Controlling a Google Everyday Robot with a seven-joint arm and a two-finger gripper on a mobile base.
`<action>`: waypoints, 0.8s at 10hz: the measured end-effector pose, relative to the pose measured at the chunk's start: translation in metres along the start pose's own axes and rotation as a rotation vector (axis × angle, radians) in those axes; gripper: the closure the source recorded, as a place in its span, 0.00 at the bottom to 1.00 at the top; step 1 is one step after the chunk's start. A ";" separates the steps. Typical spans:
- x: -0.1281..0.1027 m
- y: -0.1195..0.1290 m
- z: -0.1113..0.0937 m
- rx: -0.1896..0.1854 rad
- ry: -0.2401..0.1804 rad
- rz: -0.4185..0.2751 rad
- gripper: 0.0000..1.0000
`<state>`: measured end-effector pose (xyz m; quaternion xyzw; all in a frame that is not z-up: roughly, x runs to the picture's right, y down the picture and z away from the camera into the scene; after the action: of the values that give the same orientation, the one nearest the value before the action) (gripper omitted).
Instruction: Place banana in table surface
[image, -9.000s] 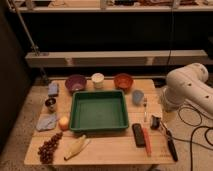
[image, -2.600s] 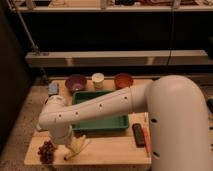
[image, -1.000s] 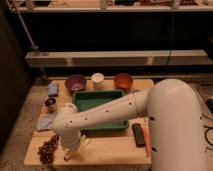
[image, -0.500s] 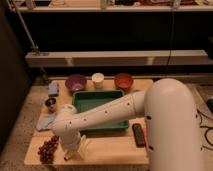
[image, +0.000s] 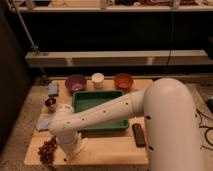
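The banana (image: 82, 144) lies on the light wooden table surface (image: 107, 149) near its front left corner; only its pale right end and dark left tip show past the arm. My gripper (image: 70, 149) is at the end of the white arm, pointing down right over the banana's left part and covering most of it. The arm reaches in from the right across the front of the green tray (image: 97, 100). I cannot see whether the gripper touches or holds the banana.
Dark red grapes (image: 47, 150) lie just left of the gripper. A purple bowl (image: 75, 81), white cup (image: 98, 80) and orange bowl (image: 123, 80) stand at the back. A small dark cup (image: 50, 103) and cloth (image: 43, 122) are at the left, a black remote (image: 138, 135) at the right.
The arm swung from the right side across to the front left and lowered onto the banana. Over the last second it has kept moving.
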<state>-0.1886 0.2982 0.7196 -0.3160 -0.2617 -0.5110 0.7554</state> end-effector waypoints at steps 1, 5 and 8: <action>-0.003 -0.005 -0.021 0.010 0.018 -0.013 0.98; -0.005 -0.013 -0.114 0.073 0.080 -0.026 1.00; 0.018 0.001 -0.193 0.071 0.120 0.078 1.00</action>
<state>-0.1671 0.1438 0.6046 -0.2679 -0.2216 -0.4896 0.7996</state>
